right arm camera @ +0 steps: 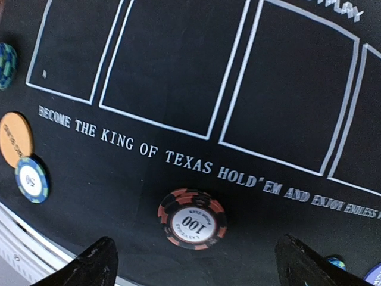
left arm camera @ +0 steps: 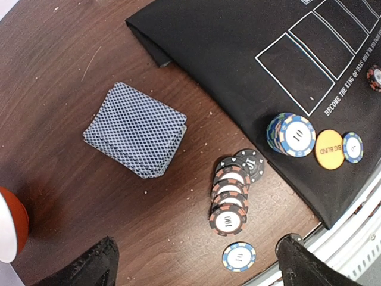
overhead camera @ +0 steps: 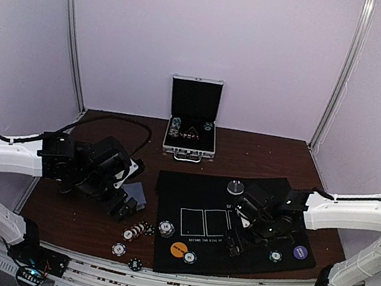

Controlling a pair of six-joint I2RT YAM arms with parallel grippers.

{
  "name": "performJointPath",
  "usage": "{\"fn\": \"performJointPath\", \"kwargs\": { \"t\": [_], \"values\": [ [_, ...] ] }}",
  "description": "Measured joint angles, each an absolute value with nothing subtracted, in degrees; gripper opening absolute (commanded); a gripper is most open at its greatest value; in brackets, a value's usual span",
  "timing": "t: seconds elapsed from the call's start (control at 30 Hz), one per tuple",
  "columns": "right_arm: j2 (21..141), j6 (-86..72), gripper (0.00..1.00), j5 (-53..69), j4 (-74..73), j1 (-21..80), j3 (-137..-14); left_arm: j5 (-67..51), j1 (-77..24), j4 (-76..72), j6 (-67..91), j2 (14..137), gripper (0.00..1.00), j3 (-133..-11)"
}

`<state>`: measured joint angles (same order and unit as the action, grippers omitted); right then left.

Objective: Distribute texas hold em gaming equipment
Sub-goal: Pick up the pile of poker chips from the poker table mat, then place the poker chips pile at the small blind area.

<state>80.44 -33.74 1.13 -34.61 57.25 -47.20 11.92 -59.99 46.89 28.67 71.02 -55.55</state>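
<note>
Holds left pincer point(left arm camera: 199, 268) wide apart, empty, above desk point(left arm camera: 59, 196): cards point(left arm camera: 136, 129) ahead and left of it, chip row point(left arm camera: 231, 193) just ahead, blue chip point(left arm camera: 239, 256) beneath it, orange disc point(left arm camera: 328, 149) ahead and right. Holds right pincer point(right arm camera: 193, 262) wide apart, empty, above mat point(right arm camera: 178, 77), red chip point(right arm camera: 191, 218) just ahead.

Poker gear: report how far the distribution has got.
Done: orange disc, purple disc, blue chip stack and a 100 chip lie on the mat. In hand: nothing; left gripper and right gripper are open, empty. Left: the card deck and the toppled chip row sit on the table, undealt.
</note>
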Motion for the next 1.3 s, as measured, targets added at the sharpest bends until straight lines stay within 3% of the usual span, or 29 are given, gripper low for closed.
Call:
{"fn": "performJointPath", "kwargs": {
  "t": [0.17,0.77,1.3],
  "values": [
    [86.98,-34.24,0.74,0.25,-34.09,59.53,-48.49,12.25,-59.99,46.39,29.06,72.79,0.97,-55.51],
    [96.23,-34.70,0.31,-4.51,-36.77,63.68,-55.22,13.37,-59.99,46.33,28.77,73.08,0.97,-55.51],
    [85.97,-40.91,0.28,-8.25,-39.55,59.75,-44.51,13.52,-59.99,45.87,28.36,72.86,0.97,-54.46]
  ]
}}
